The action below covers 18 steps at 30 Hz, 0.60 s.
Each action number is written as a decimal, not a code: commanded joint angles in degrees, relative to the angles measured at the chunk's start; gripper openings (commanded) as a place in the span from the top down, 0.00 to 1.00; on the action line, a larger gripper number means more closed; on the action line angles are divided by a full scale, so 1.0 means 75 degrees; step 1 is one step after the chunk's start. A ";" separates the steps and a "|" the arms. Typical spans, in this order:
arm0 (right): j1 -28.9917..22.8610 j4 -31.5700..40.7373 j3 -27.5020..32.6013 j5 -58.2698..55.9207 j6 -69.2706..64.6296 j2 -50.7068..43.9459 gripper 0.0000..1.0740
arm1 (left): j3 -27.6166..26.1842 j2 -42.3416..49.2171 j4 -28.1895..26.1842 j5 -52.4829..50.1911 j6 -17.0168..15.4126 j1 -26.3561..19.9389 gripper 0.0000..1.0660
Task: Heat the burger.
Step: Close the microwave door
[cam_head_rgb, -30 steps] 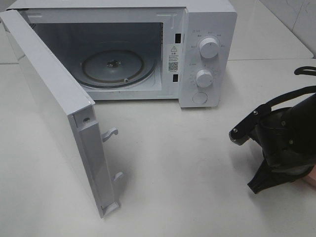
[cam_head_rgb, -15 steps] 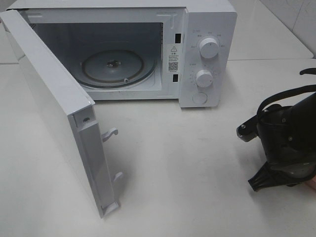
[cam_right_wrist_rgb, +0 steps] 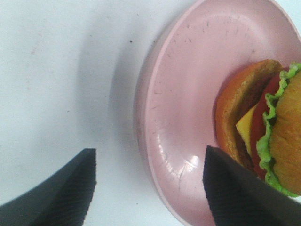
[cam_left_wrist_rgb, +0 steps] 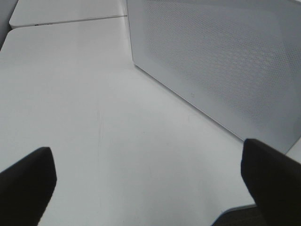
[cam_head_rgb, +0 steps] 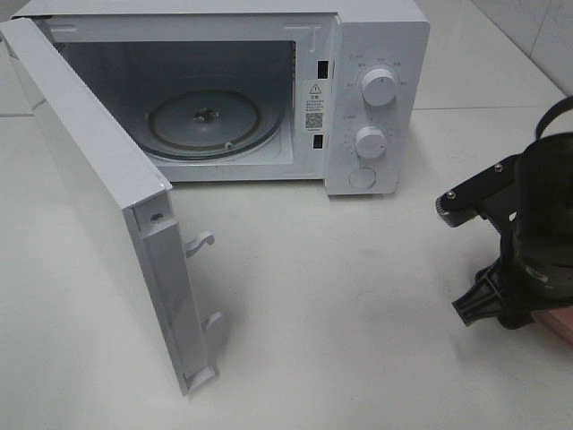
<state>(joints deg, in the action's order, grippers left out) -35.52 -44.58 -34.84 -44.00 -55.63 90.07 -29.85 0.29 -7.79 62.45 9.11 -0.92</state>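
The burger (cam_right_wrist_rgb: 268, 127) lies tipped on its side on a pink plate (cam_right_wrist_rgb: 188, 80), showing brown bun, green lettuce and yellow cheese. My right gripper (cam_right_wrist_rgb: 146, 188) is open and straddles the plate's rim. One finger (cam_right_wrist_rgb: 61, 193) is over the table outside the plate, and the other finger (cam_right_wrist_rgb: 235, 188) is over the plate beside the burger. In the exterior high view the right arm (cam_head_rgb: 537, 233) covers the burger, and only a sliver of the plate (cam_head_rgb: 560, 324) shows. My left gripper (cam_left_wrist_rgb: 148, 183) is open above bare table, holding nothing.
The white microwave (cam_head_rgb: 376, 90) stands at the back, its glass turntable (cam_head_rgb: 204, 121) bare. Its door (cam_head_rgb: 98, 197) swings out wide toward the front left. The left wrist view shows the door's perforated outer face (cam_left_wrist_rgb: 225, 61) close by. White table (cam_head_rgb: 340, 305) lies between door and right arm.
The right gripper's jaws have stayed open wide. The right arm has turned and shifted slightly back and to the right over the plate. The left gripper and the microwave have not moved.
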 commanded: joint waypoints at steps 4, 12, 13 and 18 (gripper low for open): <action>0.0008 0.1864 -0.0527 -0.0084 0.2865 -0.1490 0.39 | 0.0008 0.0046 -0.0053 -0.0092 -0.0046 -0.0031 0.06; 0.0008 0.3384 -0.0787 -0.0153 0.4973 -0.2987 0.23 | 0.0008 0.0046 -0.0053 -0.0092 -0.0046 -0.0031 0.06; 0.0008 0.3384 -0.0787 -0.0153 0.4973 -0.2987 0.23 | 0.0008 0.0046 -0.0053 -0.0092 -0.0046 -0.0031 0.06; 0.0008 0.4133 -0.0787 -0.0733 0.5546 -0.3896 0.23 | 0.0008 0.0046 -0.0053 -0.0092 -0.0046 -0.0031 0.06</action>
<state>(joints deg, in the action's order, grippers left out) -35.52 -15.13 -40.39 -47.38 -16.10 63.08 -29.85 0.29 -7.79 62.45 9.11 -0.92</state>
